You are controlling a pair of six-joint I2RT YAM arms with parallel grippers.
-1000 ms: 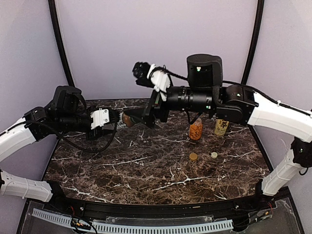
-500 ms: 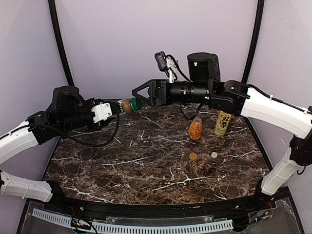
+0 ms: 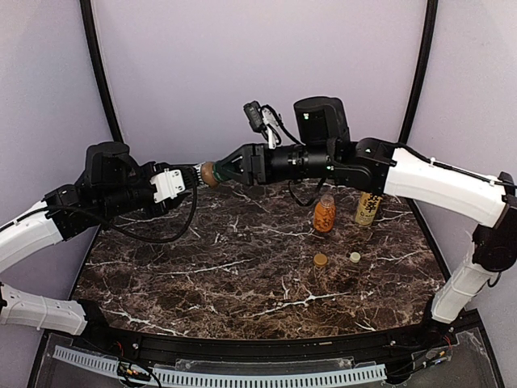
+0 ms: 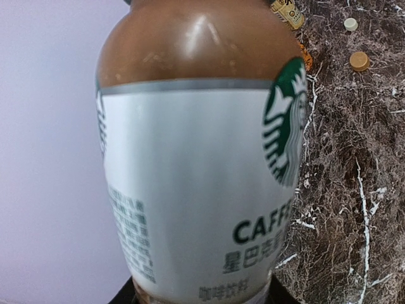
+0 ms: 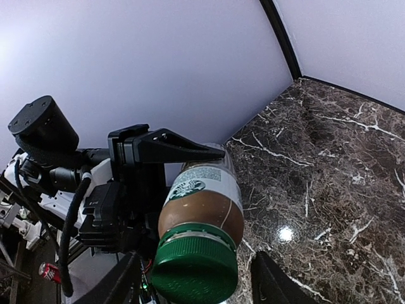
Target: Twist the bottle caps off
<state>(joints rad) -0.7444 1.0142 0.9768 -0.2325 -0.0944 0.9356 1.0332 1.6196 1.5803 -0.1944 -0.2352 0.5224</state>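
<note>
The coffee bottle (image 3: 209,173), clear with brown drink, a white Starbucks label and a green cap (image 5: 195,272) screwed on, lies on its side in the air above the table's (image 3: 202,275) far edge, gripped round its body by my left gripper (image 3: 196,175). Its cap sits between my right gripper's (image 3: 220,171) parted fingers. The orange bottle (image 3: 324,215) and the yellow-labelled bottle (image 3: 367,210) stand upright near the far right corner, the yellow one's top hidden. Nearer, a gold cap (image 3: 321,259) and a pale cap (image 3: 355,257) lie loose.
</note>
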